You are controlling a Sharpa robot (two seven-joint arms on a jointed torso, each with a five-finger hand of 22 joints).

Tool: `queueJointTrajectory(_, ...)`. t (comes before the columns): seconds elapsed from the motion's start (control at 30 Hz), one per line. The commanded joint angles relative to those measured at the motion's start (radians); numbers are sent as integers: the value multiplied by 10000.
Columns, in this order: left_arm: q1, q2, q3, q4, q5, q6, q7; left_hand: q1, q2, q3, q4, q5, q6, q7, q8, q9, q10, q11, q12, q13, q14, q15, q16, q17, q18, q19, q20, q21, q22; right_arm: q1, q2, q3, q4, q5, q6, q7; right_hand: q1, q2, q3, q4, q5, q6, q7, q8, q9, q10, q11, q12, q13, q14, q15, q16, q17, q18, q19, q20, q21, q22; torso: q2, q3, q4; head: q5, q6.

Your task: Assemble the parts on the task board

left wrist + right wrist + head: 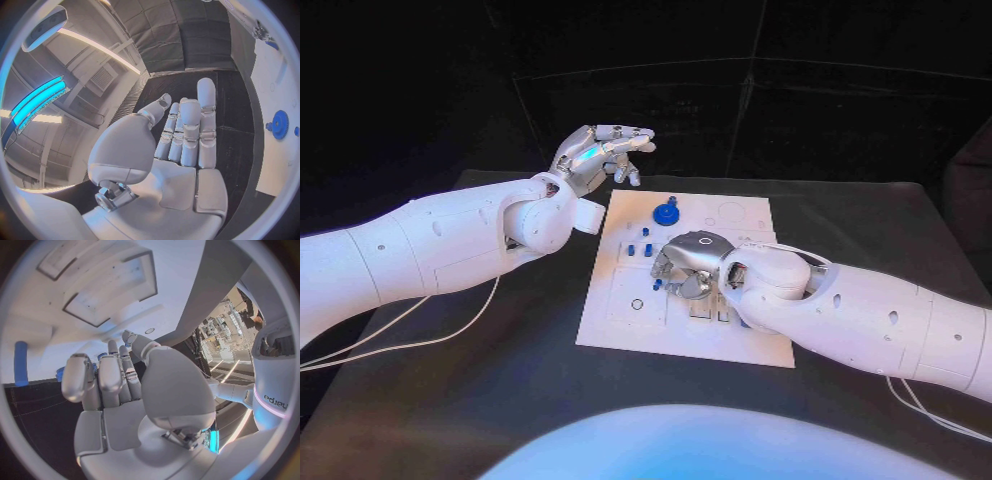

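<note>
Left hand (pixel 600 152) hangs empty, fingers apart; right hand (pixel 687 266) above task board (pixel 629 320), grasp unclear.

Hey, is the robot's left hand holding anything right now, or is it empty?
Empty. The left robot hand is raised beyond the task board; the wrist view shows its fingers loosely together and nothing against its palm.

A robotics lab: dark curtain panels (pixel 776 100) enclosed the black table (pixel 473 400), with ceiling light strips (pixel 100 47) and an air vent (pixel 103 77) overhead.
</note>
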Motion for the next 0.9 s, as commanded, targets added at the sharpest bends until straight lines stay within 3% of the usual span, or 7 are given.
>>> queueJointTrajectory(0.03,15,11,7,-4,29,148,14,135,0,-21,-20,44,-23,60,26,-10,-57,-6,33,2,-72,-27,-36,-9,63,-47,-3,-66,-12,16,15,4,57,22,16,8,-59,13,-69,6,41,-81,-20,-14,19,173,-13,122,22,257,17,71,27,-9,52,-54,44,44,4,-5,10,-3,2)
queueJointTrajectory(0.7,15,3,7,-3,29,161,-5,158,14,-23,-29,43,-26,60,28,-9,-68,-5,41,0,-83,-26,-43,-32,63,-46,-3,-77,-20,14,89,3,225,178,7,123,32,85,-23,-6,82,-98,-55,0,31,512,-104,265,53,276,-58,149,65,-36,137,-121,129,140,-7,-6,6,18,2)
queueJointTrajectory(0.9,15,-1,7,-8,29,168,-15,158,14,-23,-29,43,-26,60,28,-9,-68,-5,41,0,-83,-26,-43,-32,63,-46,-3,-77,-20,13,-10,3,143,-12,-294,-117,28,8,-21,-23,131,-184,-17,-24,22,253,-35,103,-16,253,-22,100,-30,-19,72,-121,61,58,-3,-2,2,5,2)
